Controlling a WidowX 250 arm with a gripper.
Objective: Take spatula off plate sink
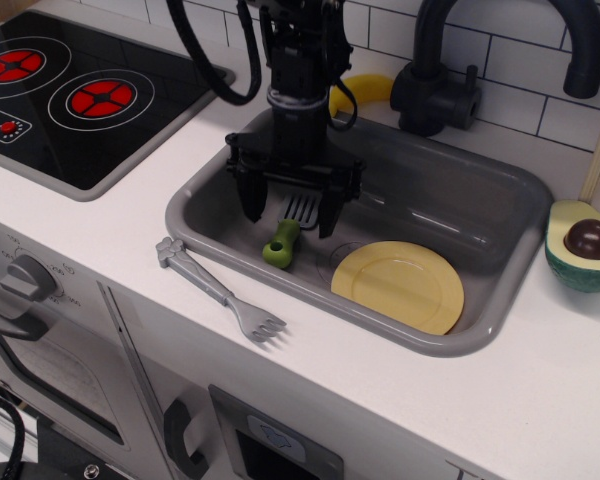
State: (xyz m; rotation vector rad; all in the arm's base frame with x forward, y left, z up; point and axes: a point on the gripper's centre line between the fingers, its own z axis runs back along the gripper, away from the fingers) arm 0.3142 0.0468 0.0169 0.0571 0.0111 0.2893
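Observation:
The spatula lies on the floor of the grey sink, left of the pale-yellow plate and apart from it. Its lime-green handle points toward the front rim and its dark slotted head points back. My gripper hangs just above the spatula's head. Its black fingers are spread wide, one on each side of the head, holding nothing. The plate lies flat and bare in the sink's front right.
A grey toy fork lies on the white counter in front of the sink. A black faucet and a yellow banana stand behind the sink. A halved avocado sits at right, a black stovetop at left.

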